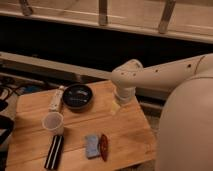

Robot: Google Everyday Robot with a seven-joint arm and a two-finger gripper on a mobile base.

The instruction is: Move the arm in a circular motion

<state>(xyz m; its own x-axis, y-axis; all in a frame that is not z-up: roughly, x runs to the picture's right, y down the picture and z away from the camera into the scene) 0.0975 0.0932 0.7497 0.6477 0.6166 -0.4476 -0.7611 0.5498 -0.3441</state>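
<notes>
Near the back edge of the surface point(127, 135), the arm point(155, 75) is holding its pincer point(116, 106) over the wood; can't tell its state. One bowl point(77, 96) and one cup point(53, 121) are sitting leftward.

Off-white arm point(165, 75) — gripper point(116, 106) straight below its elbow

furniture: wooden table point(125, 131) | behind: dark wall band point(75, 46) | above: pale railing posts point(103, 12) | light: dim, warm

Table point(131, 134) in the lower left, arm point(160, 75) entering from the right.
The gripper point(116, 106) hangs over mid-table, right of the bowl point(77, 96). A stick point(56, 98) lies left of the bowl, a cup point(53, 121) in front of it, and a bar point(54, 151) and sponge point(91, 145) nearest the frame's bottom.
</notes>
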